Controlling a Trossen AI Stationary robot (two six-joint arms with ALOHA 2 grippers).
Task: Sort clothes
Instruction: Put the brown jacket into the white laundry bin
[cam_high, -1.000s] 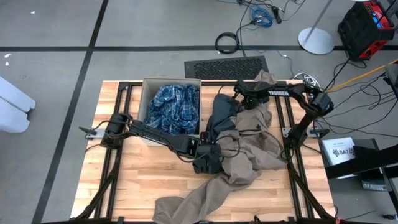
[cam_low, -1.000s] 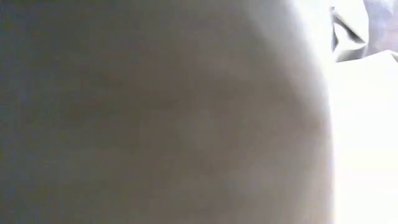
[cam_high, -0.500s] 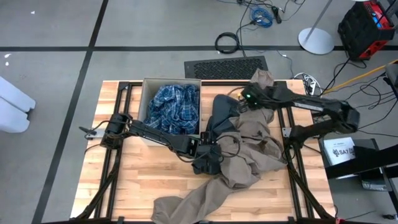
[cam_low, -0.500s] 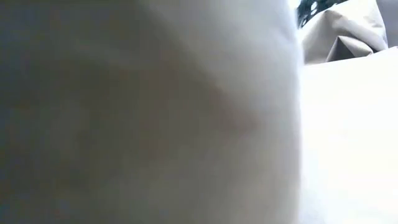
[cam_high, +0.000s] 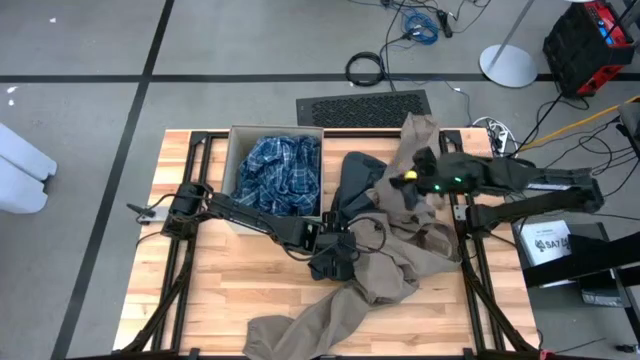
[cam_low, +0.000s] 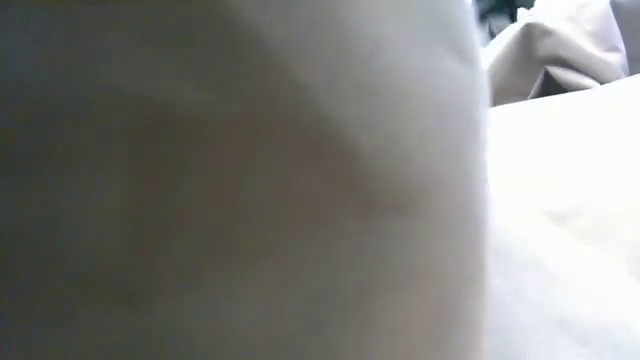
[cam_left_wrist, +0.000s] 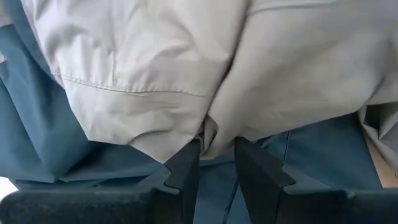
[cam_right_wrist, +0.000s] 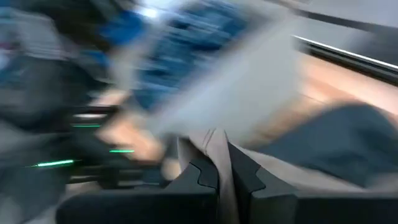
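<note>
Khaki garment (cam_high: 400, 250) spread over desk (cam_high: 200, 290) centre, partly over navy garment (cam_high: 355, 180). Left claw (cam_left_wrist: 214, 152) pinched on khaki fold at desk middle. Right claw (cam_right_wrist: 219, 163) clamped on khaki fabric, lifted near far edge. Plaid garment (cam_high: 280, 175) inside box (cam_high: 232, 160).

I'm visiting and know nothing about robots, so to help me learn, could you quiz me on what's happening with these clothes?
1. True or false: the plaid shirt lies inside the cardboard box.
2. What does the right gripper pinch? A) khaki garment B) plaid shirt C) box
3. Which garment lies partly under the khaki one by the left gripper?

Key: 1. True. 2. A. 3. The teal-grey garment.
</note>
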